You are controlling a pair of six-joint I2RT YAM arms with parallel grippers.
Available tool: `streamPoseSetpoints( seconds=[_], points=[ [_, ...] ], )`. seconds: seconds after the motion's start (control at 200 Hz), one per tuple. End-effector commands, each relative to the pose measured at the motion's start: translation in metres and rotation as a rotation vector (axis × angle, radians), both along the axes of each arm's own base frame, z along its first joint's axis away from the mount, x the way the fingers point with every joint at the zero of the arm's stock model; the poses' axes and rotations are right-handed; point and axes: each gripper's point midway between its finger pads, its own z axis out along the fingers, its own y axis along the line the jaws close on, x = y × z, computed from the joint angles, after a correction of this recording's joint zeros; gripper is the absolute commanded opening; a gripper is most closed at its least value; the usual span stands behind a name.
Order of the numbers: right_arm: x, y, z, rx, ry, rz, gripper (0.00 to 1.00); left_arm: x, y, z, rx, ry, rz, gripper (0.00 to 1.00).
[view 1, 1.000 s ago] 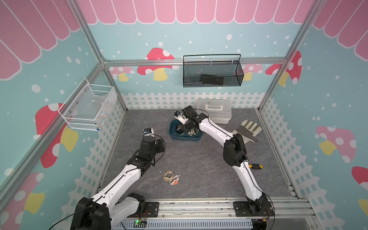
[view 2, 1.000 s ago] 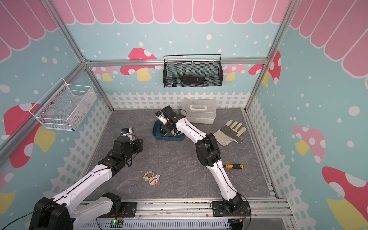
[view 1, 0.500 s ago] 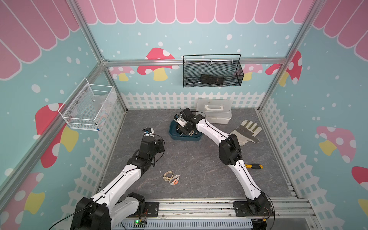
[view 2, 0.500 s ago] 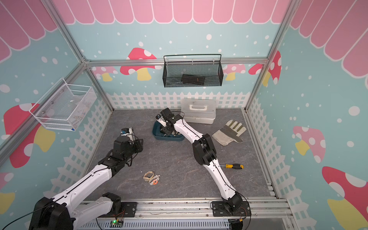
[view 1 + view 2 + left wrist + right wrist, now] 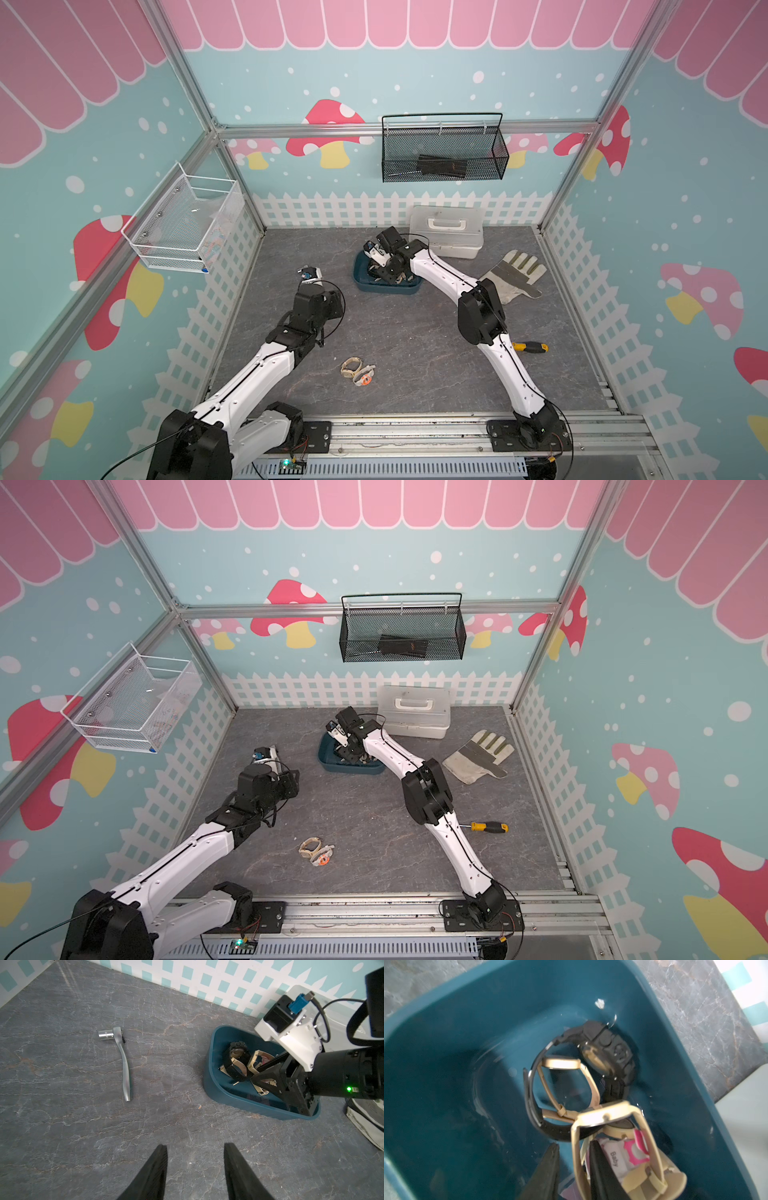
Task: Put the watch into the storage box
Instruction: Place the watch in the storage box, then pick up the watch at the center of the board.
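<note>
The storage box (image 5: 360, 279) (image 5: 327, 761) is a dark teal tub at the back middle of the floor. My right gripper (image 5: 574, 1144) reaches down into the storage box (image 5: 467, 1022). Its jaws stand slightly apart around the strap of a beige watch (image 5: 604, 1118), with a gap on one side. A black watch (image 5: 610, 1051) and a pink-and-white watch (image 5: 623, 1153) also lie inside. Two more watches (image 5: 356, 372) (image 5: 315, 850) lie together on the front floor. My left gripper (image 5: 195, 1145) hangs open over bare floor, short of the storage box (image 5: 228, 1093).
A white lidded case (image 5: 446, 230) stands just behind the tub and a work glove (image 5: 513, 276) lies to its right. A screwdriver (image 5: 530, 347) lies beside the right arm. A steel ratchet (image 5: 124, 1064) lies left of the tub. Wire baskets (image 5: 442, 153) (image 5: 187, 224) hang on the walls.
The right arm has shifted slightly left and settled over the tub, and its jaws have come apart. The left arm and the two floor watches have stayed put.
</note>
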Motion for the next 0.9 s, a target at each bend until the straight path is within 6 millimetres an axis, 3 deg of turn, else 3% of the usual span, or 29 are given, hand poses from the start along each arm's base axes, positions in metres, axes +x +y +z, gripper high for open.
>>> streamPoseSetpoints(
  seconds=[0.0, 0.42, 0.52, 0.57, 0.595, 0.76, 0.895],
  points=[
    [-0.007, 0.006, 0.049, 0.065, -0.058, 0.015, 0.30, -0.002, 0.002, -0.002, 0.010, 0.007, -0.004, 0.48],
    [-0.071, 0.021, 0.138, 0.204, -0.208, 0.124, 0.34, -0.003, 0.002, -0.002, 0.008, 0.007, -0.003, 0.48],
    [-0.103, 0.030, 0.135, 0.245, -0.220, 0.210, 0.34, -0.002, 0.002, -0.002, 0.006, 0.005, 0.002, 0.48],
    [-0.120, 0.034, 0.124, 0.256, -0.196, 0.253, 0.34, -0.001, 0.002, -0.002, 0.001, 0.005, 0.006, 0.48],
    [-0.131, 0.035, 0.134, 0.284, -0.204, 0.280, 0.34, -0.001, 0.002, -0.003, -0.001, 0.006, 0.005, 0.48],
    [-0.196, 0.040, 0.106, 0.349, -0.103, 0.433, 0.34, -0.001, 0.001, -0.004, -0.010, 0.008, 0.007, 0.48],
    [-0.236, 0.041, 0.090, 0.380, -0.027, 0.507, 0.34, 0.000, 0.002, -0.004, -0.011, 0.006, 0.017, 0.48]
  ],
)
